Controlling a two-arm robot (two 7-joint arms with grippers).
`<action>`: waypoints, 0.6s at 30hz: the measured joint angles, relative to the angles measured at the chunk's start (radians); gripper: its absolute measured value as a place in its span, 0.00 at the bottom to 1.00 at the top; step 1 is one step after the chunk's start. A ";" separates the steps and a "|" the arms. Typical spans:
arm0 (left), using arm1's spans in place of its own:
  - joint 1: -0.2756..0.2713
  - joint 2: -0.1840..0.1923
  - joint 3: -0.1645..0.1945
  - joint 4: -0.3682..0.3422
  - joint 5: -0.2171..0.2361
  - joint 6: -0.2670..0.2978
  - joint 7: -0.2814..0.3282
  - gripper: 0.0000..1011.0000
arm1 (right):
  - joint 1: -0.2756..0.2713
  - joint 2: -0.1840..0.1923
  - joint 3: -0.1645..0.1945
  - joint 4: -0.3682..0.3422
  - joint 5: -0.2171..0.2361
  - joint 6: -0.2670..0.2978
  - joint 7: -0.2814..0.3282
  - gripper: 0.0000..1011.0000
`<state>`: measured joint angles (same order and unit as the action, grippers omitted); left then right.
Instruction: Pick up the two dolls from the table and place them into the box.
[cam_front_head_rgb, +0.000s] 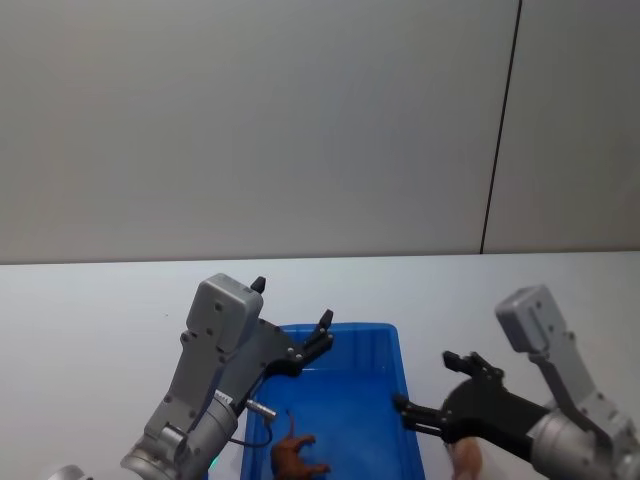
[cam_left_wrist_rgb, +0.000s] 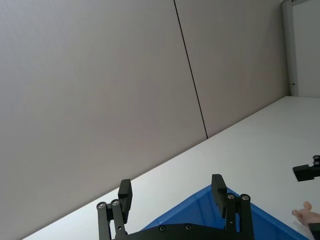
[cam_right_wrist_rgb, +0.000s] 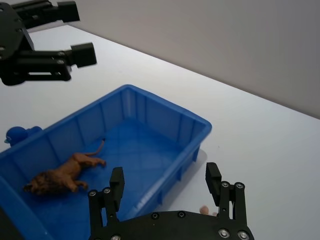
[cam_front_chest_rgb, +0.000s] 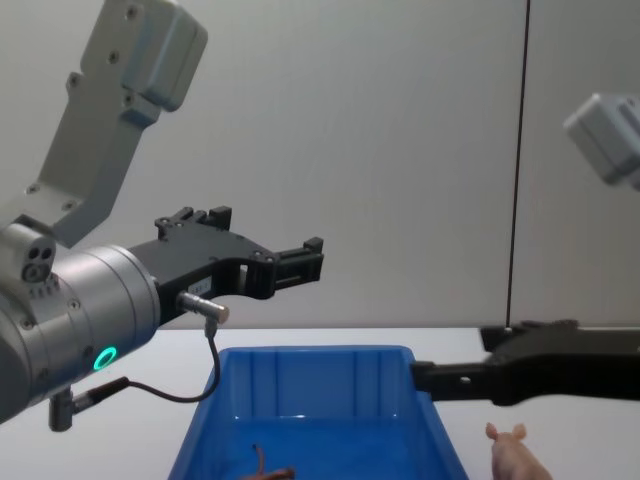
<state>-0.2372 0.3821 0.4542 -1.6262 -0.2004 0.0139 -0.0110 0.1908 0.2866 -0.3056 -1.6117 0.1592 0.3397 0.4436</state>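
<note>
The blue box sits on the white table in front of me. The reddish-brown lion doll lies on its side inside the box, and the right wrist view shows the lion on the floor of it. The pale pink pig doll stands on the table just right of the box, and the chest view also has the pig. My left gripper hangs open and empty above the box's far left part. My right gripper is open and empty just above the pig, beside the box's right wall.
A grey wall with a dark vertical seam rises behind the table. A thin cable hangs from the left wrist near the box's left rim. White tabletop stretches left, right and beyond the box.
</note>
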 joint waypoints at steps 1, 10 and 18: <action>0.000 0.000 0.000 0.000 0.000 0.000 0.000 0.99 | -0.007 0.005 0.002 -0.005 0.003 0.001 -0.005 0.99; 0.000 0.000 0.000 0.000 0.000 0.000 0.000 0.99 | -0.062 0.044 0.017 -0.032 0.036 0.023 -0.055 0.99; 0.000 0.000 0.000 0.000 0.000 0.000 0.000 0.99 | -0.081 0.053 0.019 -0.016 0.047 0.043 -0.078 0.99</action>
<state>-0.2372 0.3821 0.4542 -1.6262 -0.2004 0.0139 -0.0110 0.1096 0.3400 -0.2865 -1.6278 0.2061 0.3828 0.3654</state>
